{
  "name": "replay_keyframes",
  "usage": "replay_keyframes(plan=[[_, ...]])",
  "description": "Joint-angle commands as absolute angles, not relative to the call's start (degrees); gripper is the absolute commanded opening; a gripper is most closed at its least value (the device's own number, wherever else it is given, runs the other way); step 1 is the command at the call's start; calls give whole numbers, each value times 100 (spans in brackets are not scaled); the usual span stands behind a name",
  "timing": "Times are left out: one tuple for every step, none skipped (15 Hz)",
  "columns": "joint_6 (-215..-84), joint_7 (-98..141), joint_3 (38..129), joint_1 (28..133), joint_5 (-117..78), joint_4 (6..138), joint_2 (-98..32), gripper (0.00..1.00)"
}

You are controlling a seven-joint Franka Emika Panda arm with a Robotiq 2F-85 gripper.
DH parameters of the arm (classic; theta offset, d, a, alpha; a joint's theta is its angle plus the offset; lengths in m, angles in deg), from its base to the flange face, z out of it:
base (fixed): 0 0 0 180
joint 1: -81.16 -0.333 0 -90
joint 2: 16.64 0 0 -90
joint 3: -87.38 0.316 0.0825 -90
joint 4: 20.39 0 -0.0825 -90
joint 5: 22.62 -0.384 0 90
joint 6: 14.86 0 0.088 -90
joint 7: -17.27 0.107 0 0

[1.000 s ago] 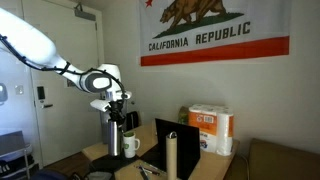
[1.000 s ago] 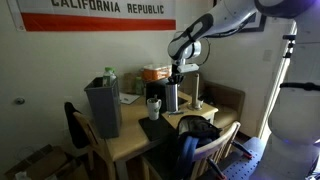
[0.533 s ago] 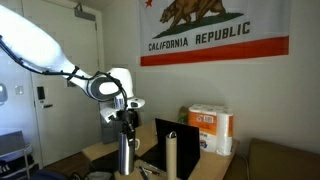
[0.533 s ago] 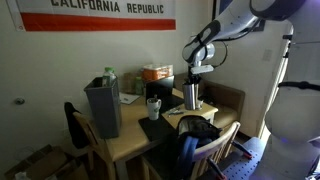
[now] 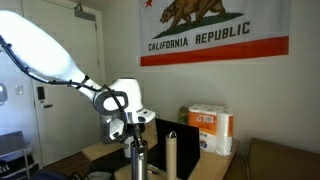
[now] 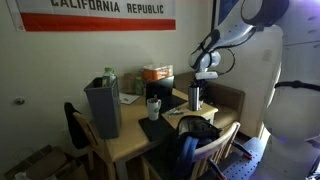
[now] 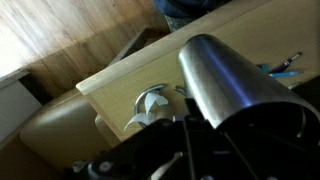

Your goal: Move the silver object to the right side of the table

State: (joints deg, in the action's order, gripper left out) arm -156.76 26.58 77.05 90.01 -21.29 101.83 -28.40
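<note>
The silver object is a slim upright metal cylinder, held from above by my gripper. In an exterior view the gripper holds it at the right end of the wooden table, away from the white mug. I cannot tell whether its base touches the tabletop. In the wrist view the cylinder fills the middle, the dark gripper is shut around it, and the table's edge runs beneath.
A tall beige cylinder, a black laptop and a paper-towel pack stand beside the arm. A grey open-topped bin is at the table's left. A chair with a dark bag is in front. A small metal piece lies near the edge.
The gripper has carried the silver object away from the mug towards the right end of the table, staying shut on it throughout.
</note>
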Motion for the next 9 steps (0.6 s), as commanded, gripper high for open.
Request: replay_keyframes(plan=[[-16206, 2919, 7672, 9013, -2286, 10190, -3085, 5], [-16301, 2956, 7670, 9013, -2310, 10188, -3165, 5], [-16429, 2977, 7674, 9017, -2346, 10197, -3252, 5], [-16507, 2994, 7685, 9027, -2415, 10192, -3332, 5], [-16573, 3009, 7692, 9034, -2481, 10182, -3413, 5], [-16606, 2997, 7695, 9034, -2544, 10173, -3478, 5], [-16651, 2989, 7698, 9034, -2605, 10166, -3547, 5], [-16679, 2989, 7697, 9031, -2645, 10158, -3600, 5], [-16707, 2980, 7704, 9035, -2702, 10153, -3650, 5]])
